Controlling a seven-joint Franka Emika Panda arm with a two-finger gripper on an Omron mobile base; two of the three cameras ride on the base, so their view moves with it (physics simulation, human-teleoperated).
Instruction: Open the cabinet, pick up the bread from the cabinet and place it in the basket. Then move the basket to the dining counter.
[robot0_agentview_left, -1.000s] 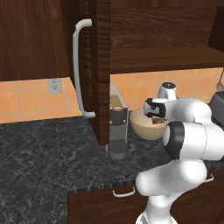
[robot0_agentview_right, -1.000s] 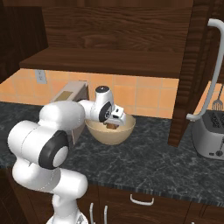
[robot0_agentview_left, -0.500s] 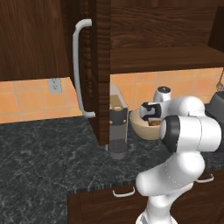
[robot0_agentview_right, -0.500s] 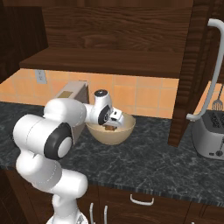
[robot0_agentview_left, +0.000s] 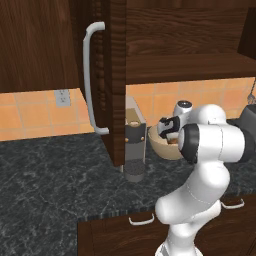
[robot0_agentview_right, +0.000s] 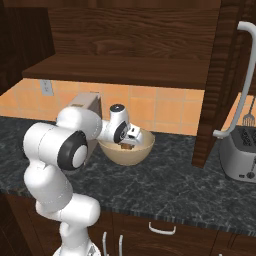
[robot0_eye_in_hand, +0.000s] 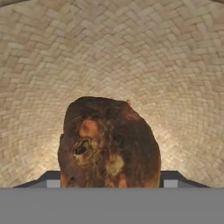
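Item: bread (robot0_eye_in_hand: 109, 142), sitting between the 2 fingertips (robot0_eye_in_hand: 48, 180) of the gripper (robot0_agentview_right: 131, 141), which is reaching down into the basket (robot0_agentview_right: 142, 152). The jaws are standing fairly wide with the loaf filling the gap; whether the pads are pressing on it or merely flanking it cannot be told, so the grip is uncertain. Location: basket is resting on the black granite counter (robot0_agentview_right: 165, 185), near its back edge by the orange tiled wall, under the cabinet (robot0_agentview_left: 117, 75) whose door is hanging open. Risks: if the jaws are parting while the hand is high, the loaf is likely bouncing toward the rim; if the hand is lifting while gripping, the bread is coming back out. Withdrawing carelessly, the wrist may be nudging the rim and sliding the basket along the counter, or the arm may be striking the open door beside it. Appearance: bread is a dark brown, rounded, crusty lump with paler orange patches; basket is tan, bowl-shaped, with a fine woven pattern inside.
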